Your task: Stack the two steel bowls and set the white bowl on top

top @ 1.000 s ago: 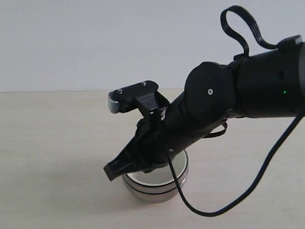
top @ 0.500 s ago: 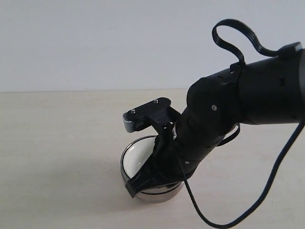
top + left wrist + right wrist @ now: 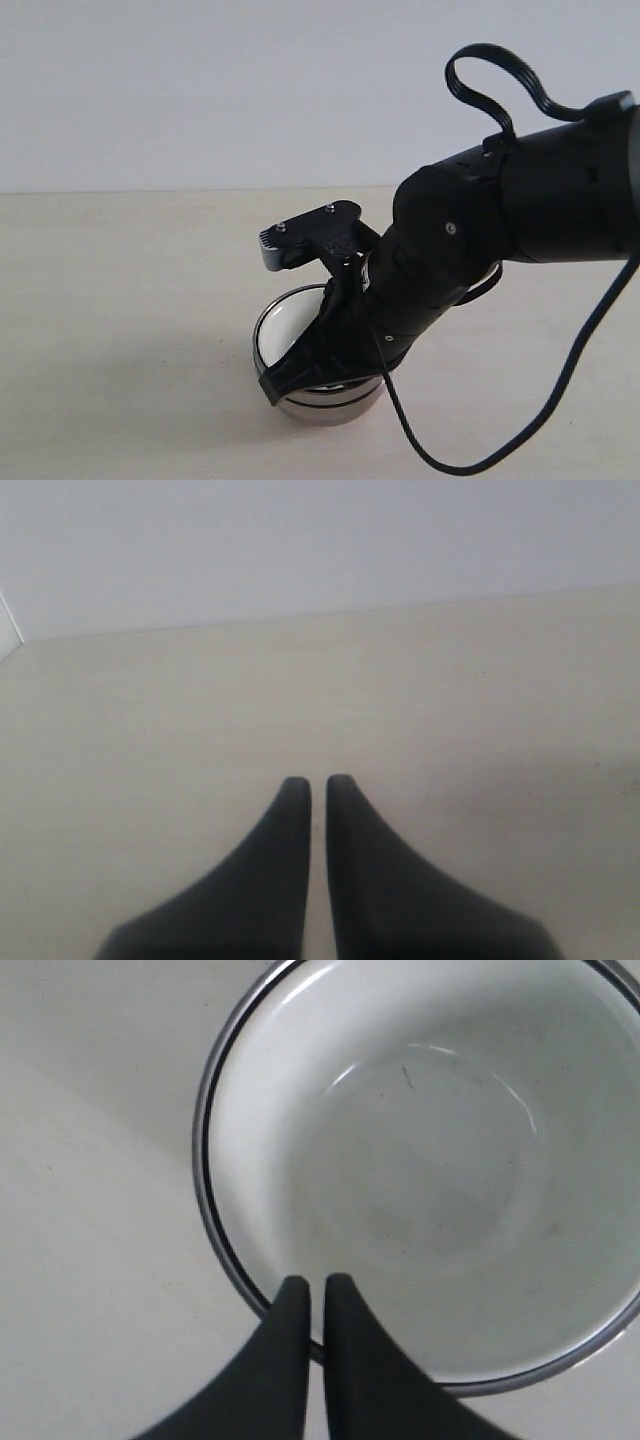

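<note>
Where the white bowl sits: the white bowl (image 3: 430,1190) lies mouth up inside the steel bowls (image 3: 325,408), its cream rim ringed closely by a steel rim.
Steel bowls: nested as one low stack on the table (image 3: 120,300), with banded metal showing at the base. The arm hides most of the far side.
Task status: by the look of it the stacking is done, and only a clean retreat is left.
Right gripper: the right gripper (image 3: 315,1285) has its fingers drawn together with just a slit between them and nothing seen in it. The tips hang over the near rim of the stack; whether they touch it cannot be told.
Left gripper: the left gripper (image 3: 317,782) is likewise pinched together and empty, over bare table and away from the bowls.
Hazard, rim: a sideways or downward move with the tips this low could hook the rim and tilt the white bowl or slide the whole stack.
Hazard, cable: the black cable (image 3: 560,350) loops down just beside the stack, so a swing of the arm might drag it against the bowls.
</note>
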You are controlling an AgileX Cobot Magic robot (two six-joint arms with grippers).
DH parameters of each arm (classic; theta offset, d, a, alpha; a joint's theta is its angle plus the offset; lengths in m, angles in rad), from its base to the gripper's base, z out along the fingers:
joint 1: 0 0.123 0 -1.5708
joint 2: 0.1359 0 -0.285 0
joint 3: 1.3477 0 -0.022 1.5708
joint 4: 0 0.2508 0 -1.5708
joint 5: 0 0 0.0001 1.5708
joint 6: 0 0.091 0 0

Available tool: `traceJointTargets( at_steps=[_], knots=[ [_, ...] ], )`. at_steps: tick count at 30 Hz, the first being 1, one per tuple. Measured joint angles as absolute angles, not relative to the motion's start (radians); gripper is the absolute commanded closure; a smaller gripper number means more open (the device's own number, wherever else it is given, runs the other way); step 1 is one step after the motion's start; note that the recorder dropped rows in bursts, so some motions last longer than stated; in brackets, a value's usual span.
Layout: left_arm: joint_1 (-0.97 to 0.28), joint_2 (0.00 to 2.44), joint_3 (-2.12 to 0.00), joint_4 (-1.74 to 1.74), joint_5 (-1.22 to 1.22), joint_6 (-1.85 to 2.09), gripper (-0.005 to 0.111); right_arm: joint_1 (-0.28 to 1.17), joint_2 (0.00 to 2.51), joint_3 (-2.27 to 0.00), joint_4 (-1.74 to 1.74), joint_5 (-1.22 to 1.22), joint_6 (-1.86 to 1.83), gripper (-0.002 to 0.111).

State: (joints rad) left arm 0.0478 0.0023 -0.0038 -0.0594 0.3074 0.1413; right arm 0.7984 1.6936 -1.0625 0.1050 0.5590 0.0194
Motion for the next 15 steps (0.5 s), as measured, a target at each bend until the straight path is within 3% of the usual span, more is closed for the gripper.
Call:
traceJointTargets(
  at_steps=[15],
  knots=[
    [0.048, 0.002, -0.004, -0.059, 0.307, 0.141, 0.103, 0.798, 1.694, -1.062, 0.105, 0.534, 0.036, 0.108]
  ],
)
